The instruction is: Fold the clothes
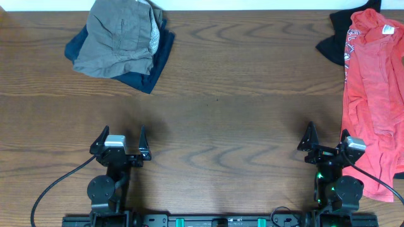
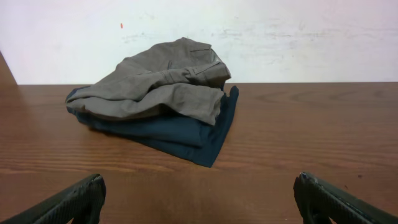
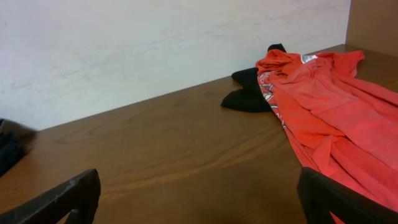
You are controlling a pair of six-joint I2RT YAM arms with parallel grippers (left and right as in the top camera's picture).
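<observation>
Nearest: left gripper [image 1: 123,133] and right gripper [image 1: 327,142], both spread wide, empty. Just beside the right one: crumpled red T-shirt [image 1: 372,94], black shirt [image 1: 331,41] under its far end. Far left: grey piece [image 1: 117,41] stacked on navy piece [image 1: 154,66]. Probably just starting. Next: grab the T-shirt, pull it to centre, flatten.

A dark brown wooden table [image 1: 221,94] with wavy grain is seen across the whole overhead view. Its far edge is met by a white wall [image 2: 280,37], scuffed and faintly streaked with grey. A brown panel [image 3: 373,22] is seen at the far right, against the wall. Soft, even light is cast, and a dull sheen is shown on the wood.
</observation>
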